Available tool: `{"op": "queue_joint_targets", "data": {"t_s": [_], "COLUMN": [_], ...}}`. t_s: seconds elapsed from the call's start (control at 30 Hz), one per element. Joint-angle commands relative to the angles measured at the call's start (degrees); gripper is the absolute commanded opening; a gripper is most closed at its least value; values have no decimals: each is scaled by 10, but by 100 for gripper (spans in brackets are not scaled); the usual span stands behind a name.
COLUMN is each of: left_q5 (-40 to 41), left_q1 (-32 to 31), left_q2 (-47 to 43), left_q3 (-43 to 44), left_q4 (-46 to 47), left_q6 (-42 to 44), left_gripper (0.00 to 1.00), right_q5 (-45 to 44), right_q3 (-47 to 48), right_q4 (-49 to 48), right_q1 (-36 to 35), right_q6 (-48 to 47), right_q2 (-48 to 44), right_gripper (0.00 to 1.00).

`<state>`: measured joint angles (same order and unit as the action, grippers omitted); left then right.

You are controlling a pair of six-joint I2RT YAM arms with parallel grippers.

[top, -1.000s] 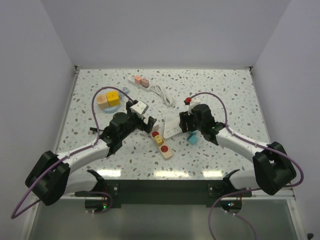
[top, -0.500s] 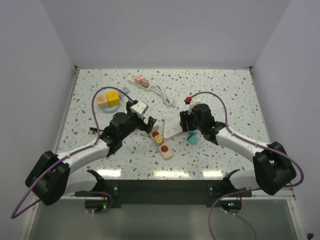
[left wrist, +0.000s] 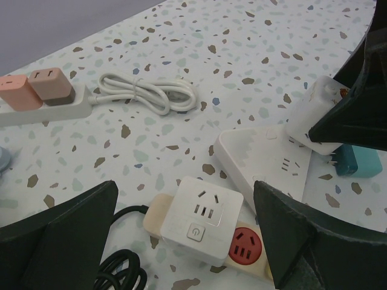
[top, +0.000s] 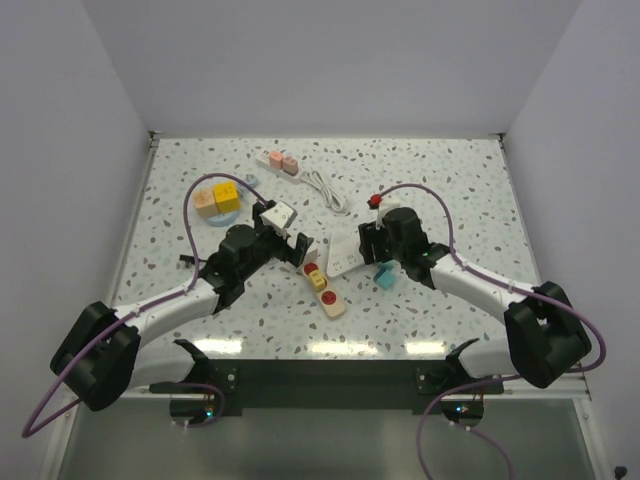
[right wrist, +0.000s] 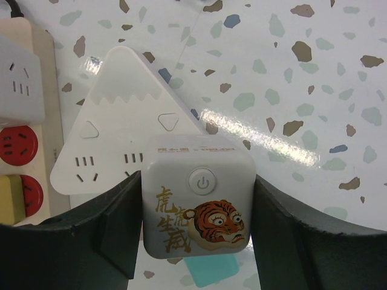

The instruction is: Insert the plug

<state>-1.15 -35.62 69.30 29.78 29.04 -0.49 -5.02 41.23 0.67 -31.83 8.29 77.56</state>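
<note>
- White plastic, rounded and cube-shaped, the plug adapter [right wrist: 196,199] is pinched by its two sides in the right gripper [right wrist: 197,208]. Its face is up, so I'd guess the prongs point down.
- It hangs over the near edge of the white, mountain-shaped socket block [right wrist: 115,121], right by the slots. This looks like lining up before the push; I can't tell whether it touches.
- The left gripper [left wrist: 185,199] is spread wide and holds nothing. It hovers astride a white square adapter [left wrist: 202,220] seated in the beige power strip [left wrist: 156,214] with red sockets, perhaps ready to steady things.
- A teal plug [left wrist: 357,163] lies loose just beside the block.
- Writing: the held adapter shows a power-symbol button, a cartoon tiger and gold Chinese characters, seemingly 虎虎生威. A faint line along its top edge is too small to read.
</note>
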Motion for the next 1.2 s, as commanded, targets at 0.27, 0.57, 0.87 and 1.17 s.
{"op": "queue_joint_targets", "data": {"t_s": [0.27,0.57,0.87,1.17], "left_q5": [-7,-9,-11,-11], "left_q1": [5,5,5,5], "left_q2": [-8,-8,-9,-14], "left_q3": [16,16,15,12], "left_q4": [9,9,10,10], "left_q6": [-10,-9,-9,-9], "left_gripper": [100,100,100,100], "right_q5": [-1,-11,-50,-88], "right_q3": [33,32,32,32], "right_q4": [6,6,12,6], "right_q1": [-6,-12,-30,-50], "right_q6": [-4,-4,1,9], "right_q2": [22,38,56,84], "right_gripper": [0,0,0,0]}}
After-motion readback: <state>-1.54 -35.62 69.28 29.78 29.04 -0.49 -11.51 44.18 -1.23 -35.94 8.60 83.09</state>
